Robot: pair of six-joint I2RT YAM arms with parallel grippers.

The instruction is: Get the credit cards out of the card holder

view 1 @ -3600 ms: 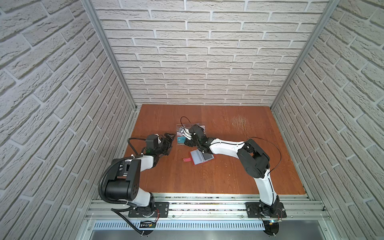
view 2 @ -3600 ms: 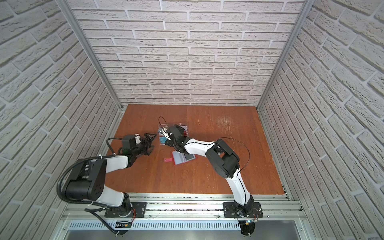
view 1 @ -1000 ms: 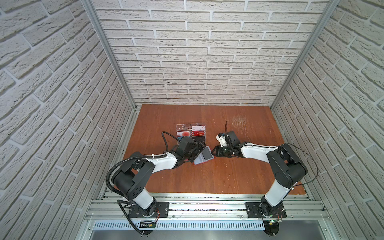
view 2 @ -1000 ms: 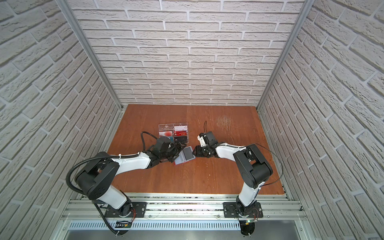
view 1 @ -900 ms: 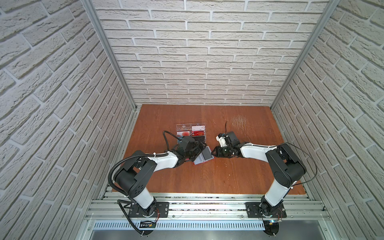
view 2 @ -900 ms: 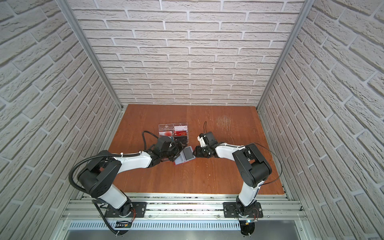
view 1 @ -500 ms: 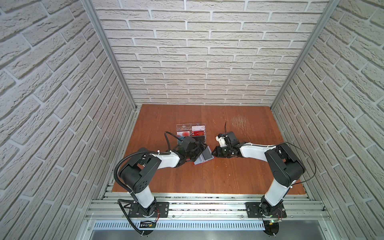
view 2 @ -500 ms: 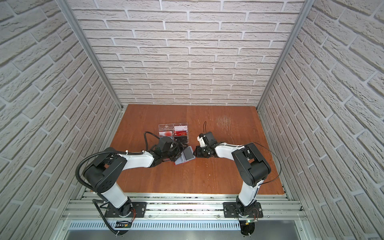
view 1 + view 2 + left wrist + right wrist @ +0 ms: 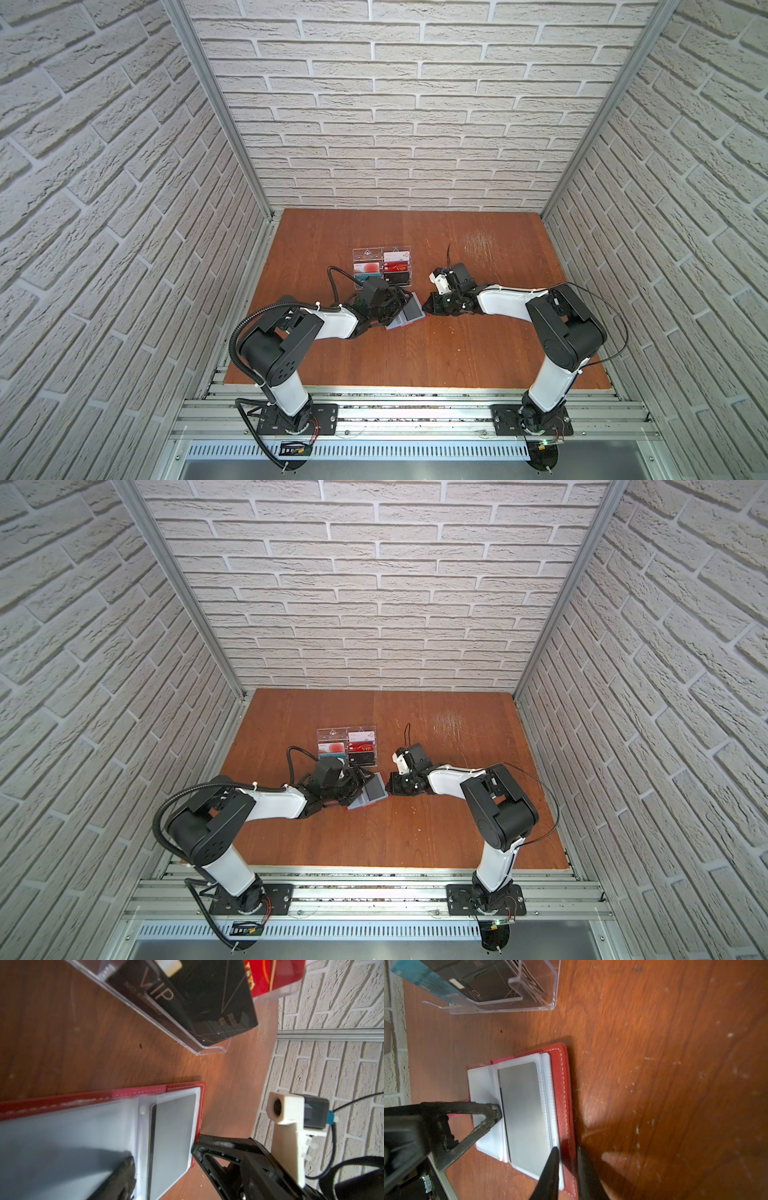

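The red card holder (image 9: 562,1088) lies open on the wooden table in both top views (image 9: 405,318) (image 9: 368,798). A grey credit card (image 9: 523,1109) (image 9: 172,1136) sits inside its top translucent sleeve, and a dark edge shows under it. My right gripper (image 9: 568,1159) is shut on the holder's outer edge, one finger on the sleeve rim and the other outside the red cover. My left gripper (image 9: 395,305) is open. One of its fingertips (image 9: 492,1111) presses the sleeve beside the card.
A clear acrylic tray (image 9: 382,268) (image 9: 546,1001) stands just behind the holder. It holds a black VIP card (image 9: 187,1001) and red and teal cards. The right arm's white camera mount (image 9: 286,1111) is close to the holder. Brick walls enclose the table.
Earlier the right gripper reached over to the tray and the left arm hung back at the left. Both have come to the holder. Over the last second both arms have shifted slightly.
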